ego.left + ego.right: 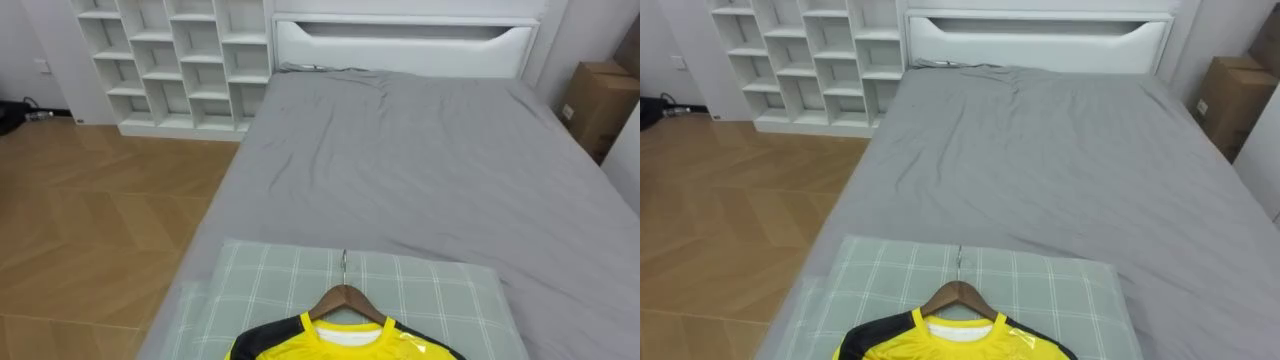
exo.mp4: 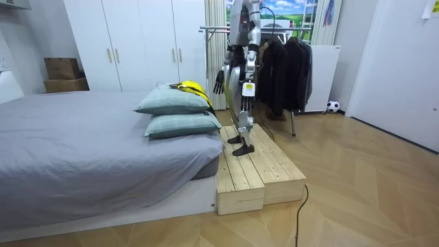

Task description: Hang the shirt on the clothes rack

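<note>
At six o'clock in the eye views the shirt (image 1: 320,342), yellow with black shoulders, lies on a checked pillow (image 1: 270,280) at the near end of the bed (image 1: 400,160). It is on a wooden hanger (image 1: 345,298), whose metal hook (image 1: 345,265) points to twelve o'clock, toward the headboard (image 1: 400,45). A white shelf (image 1: 170,60) stands at ten o'clock and a box (image 1: 600,100) at two o'clock. In the room view the robot stands upright on a wooden platform (image 2: 254,171) at the pillow end of the bed, facing the shirt, with the rack (image 2: 214,29) of dark coats (image 2: 281,68) just behind it. Both arms hang at its sides and neither holds anything. The right hand (image 2: 219,81) shows loose, slightly spread fingers. The left hand (image 2: 246,88) is open. The shirt looks light, thin and slippery, so it would probably slide or bunch if taken by the cloth. The hanger is the stiff part and carries the whole load. The best hold seems to be the bare neck of the hanger just below the hook, with the fingers curled under the wood so the hook stays free for the rail. A tilted lift could let a shoulder slip off.
</note>
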Tool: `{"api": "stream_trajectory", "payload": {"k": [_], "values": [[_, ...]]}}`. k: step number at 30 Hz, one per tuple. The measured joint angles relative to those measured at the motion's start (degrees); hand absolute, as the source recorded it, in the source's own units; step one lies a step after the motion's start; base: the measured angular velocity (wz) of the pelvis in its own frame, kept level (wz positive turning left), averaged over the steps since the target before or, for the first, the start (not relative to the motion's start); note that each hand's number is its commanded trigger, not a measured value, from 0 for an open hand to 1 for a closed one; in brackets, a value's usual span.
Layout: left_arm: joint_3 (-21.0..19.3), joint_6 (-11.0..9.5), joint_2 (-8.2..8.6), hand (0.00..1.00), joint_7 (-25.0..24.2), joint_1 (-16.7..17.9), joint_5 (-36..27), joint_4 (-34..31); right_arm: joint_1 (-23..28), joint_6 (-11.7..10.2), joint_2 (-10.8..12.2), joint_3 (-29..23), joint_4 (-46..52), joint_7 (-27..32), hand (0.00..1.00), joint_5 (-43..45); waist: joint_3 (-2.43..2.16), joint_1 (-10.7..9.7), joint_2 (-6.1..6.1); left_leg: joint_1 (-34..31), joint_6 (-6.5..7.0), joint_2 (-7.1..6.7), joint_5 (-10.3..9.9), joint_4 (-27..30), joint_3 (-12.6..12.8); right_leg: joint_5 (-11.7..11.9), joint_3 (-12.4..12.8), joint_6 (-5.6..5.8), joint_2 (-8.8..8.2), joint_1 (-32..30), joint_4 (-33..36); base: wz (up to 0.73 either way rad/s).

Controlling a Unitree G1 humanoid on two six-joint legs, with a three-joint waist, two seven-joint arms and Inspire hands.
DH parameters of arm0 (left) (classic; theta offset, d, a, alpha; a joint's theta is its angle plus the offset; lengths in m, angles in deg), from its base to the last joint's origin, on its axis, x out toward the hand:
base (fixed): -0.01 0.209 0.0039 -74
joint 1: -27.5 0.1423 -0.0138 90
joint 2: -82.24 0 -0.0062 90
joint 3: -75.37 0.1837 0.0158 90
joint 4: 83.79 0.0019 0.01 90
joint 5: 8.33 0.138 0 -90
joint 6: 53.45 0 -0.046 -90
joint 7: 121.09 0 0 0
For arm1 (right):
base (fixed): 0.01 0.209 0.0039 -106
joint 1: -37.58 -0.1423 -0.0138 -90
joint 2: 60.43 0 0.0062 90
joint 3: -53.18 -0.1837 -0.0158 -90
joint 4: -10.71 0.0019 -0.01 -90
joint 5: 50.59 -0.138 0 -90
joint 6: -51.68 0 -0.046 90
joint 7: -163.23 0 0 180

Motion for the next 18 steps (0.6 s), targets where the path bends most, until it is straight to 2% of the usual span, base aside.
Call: {"api": "stream_trajectory", "payload": {"k": [8, 13, 18], "values": [[0.1, -0.7, -0.23, 0.00, 2.1, -0.1, -0.1, -0.7, 0.1, 0.4, 0.0, 2.2, -0.2, -0.4, 0.00, -3.7, 0.14, 0.0, -0.68, 0.2, 0.00, 0.05, 0.0, 0.1, 0.1, -0.1, 0.2, 0.01, 0.01, 0.0, 0.0, 0.00], [0.1, -1.7, -0.32, 0.00, 3.3, 0.0, -0.1, -0.8, 0.1, 0.4, 0.0, 2.4, -0.3, -0.7, 0.00, -5.8, 0.16, 0.0, -0.70, 0.2, 0.00, 0.11, 0.0, 0.2, 0.1, -0.1, 0.1, 0.01, 0.05, 0.0, 0.1, 0.00], [0.1, -1.9, -0.36, 0.00, 3.5, 0.0, -0.1, -0.8, 0.1, 0.4, 0.0, 2.5, -0.6, -0.7, 0.00, -6.1, 0.15, 0.0, -0.68, 0.1, -0.04, 0.15, 0.0, 0.2, 0.1, -0.1, 0.2, 0.00, 0.10, 0.0, 0.1, 0.00]]}}
